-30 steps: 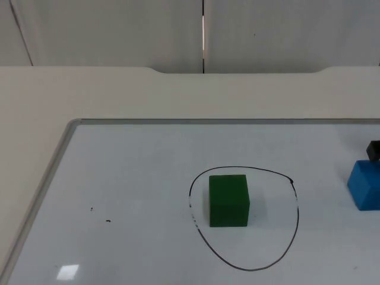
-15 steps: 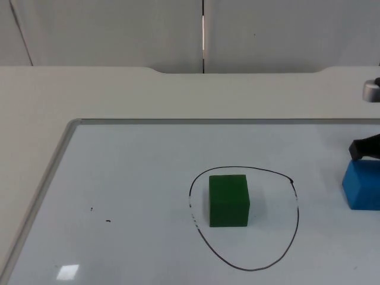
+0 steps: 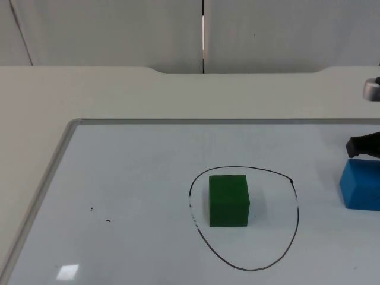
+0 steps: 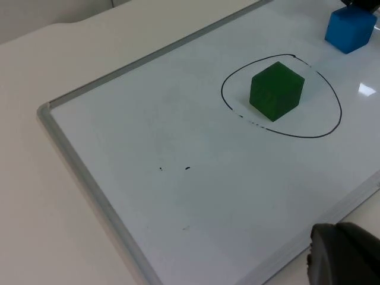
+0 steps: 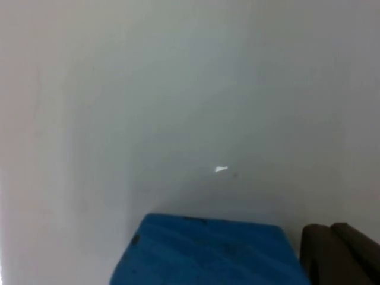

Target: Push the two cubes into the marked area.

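A green cube point(image 3: 228, 200) sits on the whiteboard inside a hand-drawn black ring point(image 3: 295, 205); the left wrist view shows the same cube point(image 4: 276, 91) within the ring point(image 4: 332, 101). Outside the ring, at the board's right side, rests a blue cube point(image 3: 361, 185), also seen in the left wrist view point(image 4: 350, 28). My right gripper point(image 3: 362, 145) is against the blue cube's far right side, fingers point(image 5: 338, 252) closed together beside the blue cube point(image 5: 208, 252). My left gripper point(image 4: 341, 258) waits near the board's front edge, far from both cubes.
The whiteboard has a grey metal frame point(image 3: 53, 166) lying on the cream table point(image 3: 119, 89). A few small black specks point(image 3: 108, 221) mark the board left of the ring. The grey partition wall stands at the back.
The blue cube has slid a little to the left toward the ring, with the right gripper coming further into view behind it. The green cube has stayed put.
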Controlling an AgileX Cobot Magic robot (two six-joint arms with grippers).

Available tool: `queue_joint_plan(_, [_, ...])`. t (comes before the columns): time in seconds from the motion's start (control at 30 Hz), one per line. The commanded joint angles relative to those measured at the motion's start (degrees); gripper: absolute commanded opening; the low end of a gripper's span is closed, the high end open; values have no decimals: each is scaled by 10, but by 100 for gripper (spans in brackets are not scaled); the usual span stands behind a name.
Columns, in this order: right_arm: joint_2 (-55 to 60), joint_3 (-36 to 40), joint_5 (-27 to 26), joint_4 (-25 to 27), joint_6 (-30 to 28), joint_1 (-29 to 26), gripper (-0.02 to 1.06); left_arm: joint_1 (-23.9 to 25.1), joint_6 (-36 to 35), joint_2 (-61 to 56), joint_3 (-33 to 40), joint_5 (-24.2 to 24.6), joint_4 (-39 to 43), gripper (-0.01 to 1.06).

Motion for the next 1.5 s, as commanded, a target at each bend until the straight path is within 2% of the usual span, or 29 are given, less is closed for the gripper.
queue_joint_plan(0.0, [1, -3, -4, 8, -9, 4, 0, -1, -4, -3, 1, 1, -2, 0])
queue_joint_plan(0.4, [1, -3, -9, 22, -7, 37, 0, -1, -3, -3, 2, -5, -6, 0])
queue_joint_plan(1.07, [1, -3, -10, 47, -3, 44, 0, -2, -3, -3, 2, -5, -6, 0])
queue_joint_plan(1.2, [1, -3, -31, 52, -3, 63, 0, -16, -3, -3, 4, -5, -6, 0])
queue_joint_plan(1.47, [1, -3, -37, 53, 4, 76, 0, -19, -4, -3, 4, -5, -6, 0])
